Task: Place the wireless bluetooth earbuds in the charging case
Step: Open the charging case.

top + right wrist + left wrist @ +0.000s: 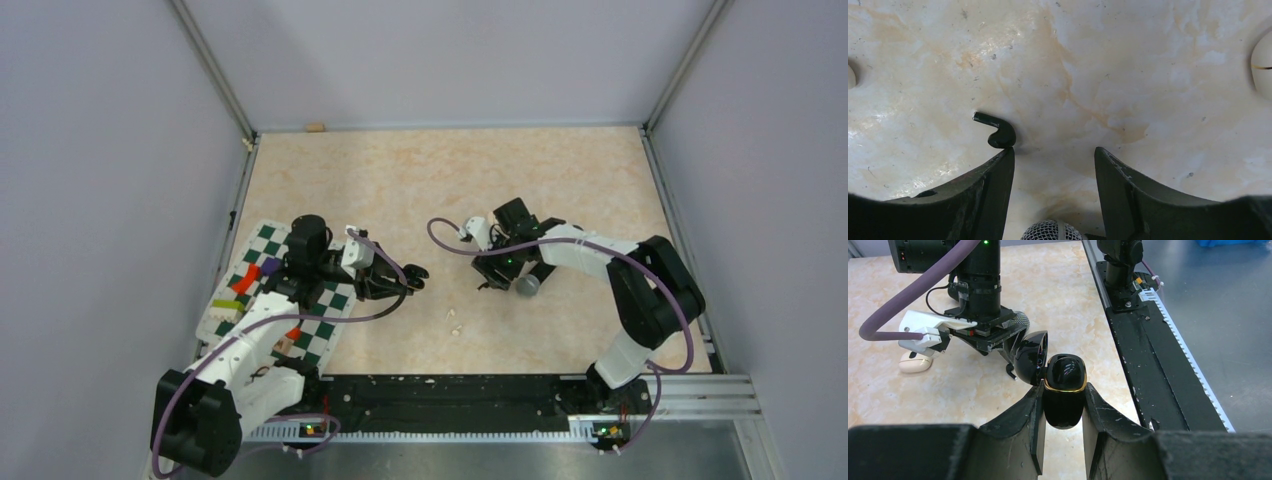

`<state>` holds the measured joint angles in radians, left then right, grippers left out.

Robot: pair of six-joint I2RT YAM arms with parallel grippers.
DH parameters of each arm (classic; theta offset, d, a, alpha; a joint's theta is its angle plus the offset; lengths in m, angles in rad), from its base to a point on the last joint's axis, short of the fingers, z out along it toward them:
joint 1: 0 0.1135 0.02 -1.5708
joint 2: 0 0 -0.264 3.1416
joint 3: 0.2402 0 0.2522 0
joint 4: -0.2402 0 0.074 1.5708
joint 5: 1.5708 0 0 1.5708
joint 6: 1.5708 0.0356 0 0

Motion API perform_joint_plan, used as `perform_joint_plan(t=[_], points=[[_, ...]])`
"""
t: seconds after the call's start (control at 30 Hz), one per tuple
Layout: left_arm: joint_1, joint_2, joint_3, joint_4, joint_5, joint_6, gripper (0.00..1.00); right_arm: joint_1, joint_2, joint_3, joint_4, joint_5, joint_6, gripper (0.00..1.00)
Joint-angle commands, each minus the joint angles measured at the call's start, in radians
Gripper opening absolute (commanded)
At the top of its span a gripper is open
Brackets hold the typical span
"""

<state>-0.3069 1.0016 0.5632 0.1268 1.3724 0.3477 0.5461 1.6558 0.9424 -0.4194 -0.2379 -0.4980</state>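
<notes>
Holding the case [1064,371], the left gripper [1064,394] has its jaws clamped on the lower body. The lid looks swung open to the side, facing the other arm. Right gripper [1053,152] hangs low over the table [1148,75] with its jaws apart and nothing between them. Black bud [997,131] lies flat on the table just off one fingertip, outside the gap, and I cannot tell whether it touches. Mic [1053,231] sits right under the right wrist. Two white specks [455,321] between the arms are probably the white pair, too small to confirm. I don't see the second black bud.

Handling, as a judgement: the bud is tiny, very light, rigid glossy plastic, so it is likely to slip. The rounded head would likely squirt out of the pads. Better to pinch across the stem or the flatter sides of the head, low to the table, after shifting sideways to centre it. It must go in stem-first, so grip orientation matters. Too much squeeze may flick it away.
</notes>
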Motion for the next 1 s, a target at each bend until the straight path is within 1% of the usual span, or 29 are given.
perform_joint_plan(t=[0.0,0.2,0.27,0.33,0.53,0.97], points=[[-0.001,-0.007,0.012,0.015,0.025,0.024,0.0,0.005,-0.019,0.009,-0.042,-0.032,0.001,0.59],[-0.001,-0.01,0.013,0.014,0.029,0.025,0.0,-0.069,-0.017,0.083,-0.197,-0.327,-0.016,0.56],[-0.001,-0.009,0.015,0.013,0.029,0.026,0.0,-0.087,-0.003,0.091,-0.214,-0.388,-0.003,0.55],[-0.001,-0.01,0.015,0.013,0.029,0.026,0.0,-0.094,0.022,0.102,-0.221,-0.418,0.016,0.54],[-0.001,-0.015,0.016,0.011,0.028,0.026,0.0,-0.097,0.13,0.143,-0.219,-0.41,0.083,0.47],[-0.001,-0.013,0.016,0.01,0.03,0.029,0.0,-0.139,0.165,0.153,-0.146,-0.321,0.17,0.46]])
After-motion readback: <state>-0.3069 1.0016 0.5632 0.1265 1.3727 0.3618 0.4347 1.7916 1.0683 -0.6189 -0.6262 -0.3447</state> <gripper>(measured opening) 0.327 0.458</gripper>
